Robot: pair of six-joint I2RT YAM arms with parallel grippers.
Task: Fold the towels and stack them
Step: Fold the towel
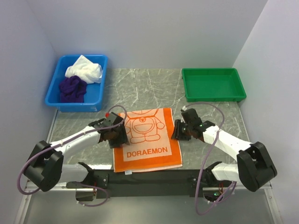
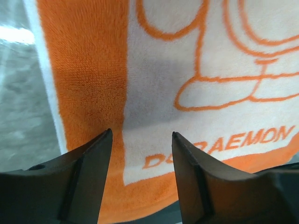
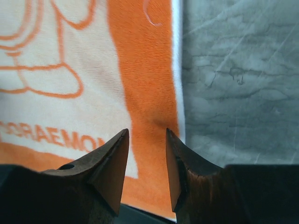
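The orange Doraemon towel [image 1: 147,139] lies spread flat on the table between the two arms. My left gripper [image 1: 117,135] hangs over its left edge, jaws open, nothing between them. In the left wrist view the towel [image 2: 196,70] fills the frame under the open left gripper [image 2: 142,135]. My right gripper [image 1: 180,131] sits at the towel's right edge, open too. The right wrist view shows the orange border [image 3: 145,65] between the tips of the right gripper [image 3: 147,133], apart from the cloth. A white towel [image 1: 85,70] and a dark purple towel [image 1: 72,88] lie crumpled in the blue bin [image 1: 98,88].
The blue bin stands at the back left. A green tray [image 1: 212,85] stands at the back right. Grey marble tabletop [image 1: 140,86] runs between them. The black base rail [image 1: 149,177] lies just under the towel's near edge.
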